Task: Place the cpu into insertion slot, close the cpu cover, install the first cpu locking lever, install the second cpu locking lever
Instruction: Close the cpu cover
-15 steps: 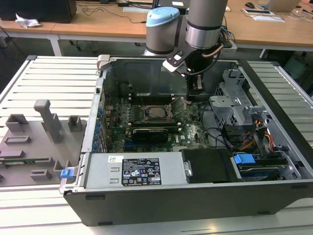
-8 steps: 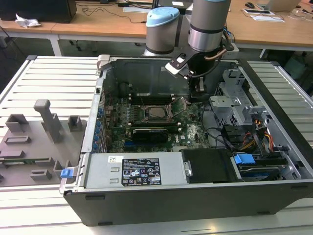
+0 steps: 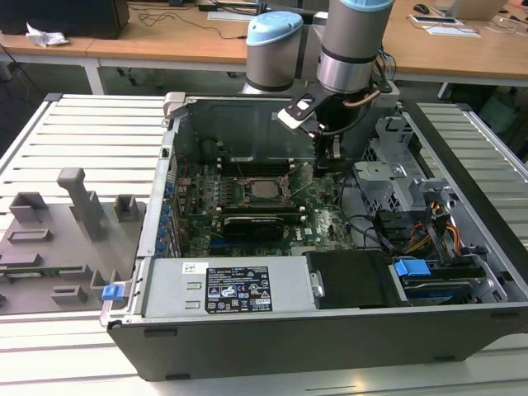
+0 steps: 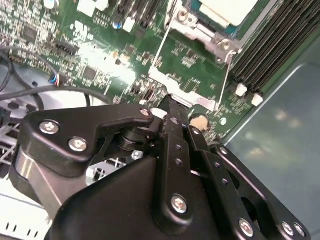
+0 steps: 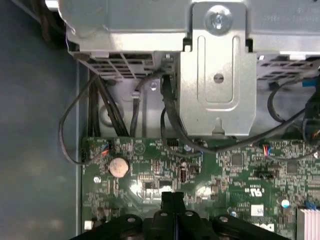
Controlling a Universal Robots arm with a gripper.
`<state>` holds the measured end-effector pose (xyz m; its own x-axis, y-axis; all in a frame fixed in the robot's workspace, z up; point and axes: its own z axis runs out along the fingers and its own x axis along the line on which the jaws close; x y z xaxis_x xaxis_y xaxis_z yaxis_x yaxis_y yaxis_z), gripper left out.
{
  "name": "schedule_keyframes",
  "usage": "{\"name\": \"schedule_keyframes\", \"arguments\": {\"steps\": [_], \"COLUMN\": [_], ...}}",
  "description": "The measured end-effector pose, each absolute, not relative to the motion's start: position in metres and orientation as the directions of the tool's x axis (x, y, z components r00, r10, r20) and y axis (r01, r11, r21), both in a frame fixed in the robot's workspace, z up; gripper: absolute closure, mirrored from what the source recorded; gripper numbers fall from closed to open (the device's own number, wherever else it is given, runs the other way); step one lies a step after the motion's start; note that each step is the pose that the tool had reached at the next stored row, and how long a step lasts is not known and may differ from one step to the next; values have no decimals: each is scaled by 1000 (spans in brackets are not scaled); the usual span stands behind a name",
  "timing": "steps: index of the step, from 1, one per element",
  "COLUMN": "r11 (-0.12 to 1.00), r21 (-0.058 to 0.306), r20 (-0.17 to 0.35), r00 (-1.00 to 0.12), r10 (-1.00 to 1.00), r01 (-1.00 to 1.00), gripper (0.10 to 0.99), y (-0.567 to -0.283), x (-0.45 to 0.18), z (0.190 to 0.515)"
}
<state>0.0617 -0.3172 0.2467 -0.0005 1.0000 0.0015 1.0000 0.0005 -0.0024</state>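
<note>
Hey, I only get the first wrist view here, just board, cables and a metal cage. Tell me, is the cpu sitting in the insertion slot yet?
Observer: Yes. In the exterior view the cpu lies in it, silvery top up.
Operator: Where is the gripper from there?
Observer: The gripper hangs over the board to the exterior view's right of the cpu, apart from it.
Operator: Anything beside the chip?
Observer: In the second wrist view, long black memory slots run along one side of it.
</note>
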Motion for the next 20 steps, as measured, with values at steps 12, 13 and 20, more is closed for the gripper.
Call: {"name": "schedule_keyframes", "arguments": {"steps": [12, 13, 20], "r11": [0, 0, 0], "r21": [-9, -9, -7], "r20": [2, 2, 2], "r00": [0, 0, 0], "r10": [1000, 1000, 1000], "r01": [1000, 1000, 1000], "gripper": [980, 980, 980], "y": [-317, -317, -317], "x": [42, 42, 35], "z": [248, 248, 248]}}
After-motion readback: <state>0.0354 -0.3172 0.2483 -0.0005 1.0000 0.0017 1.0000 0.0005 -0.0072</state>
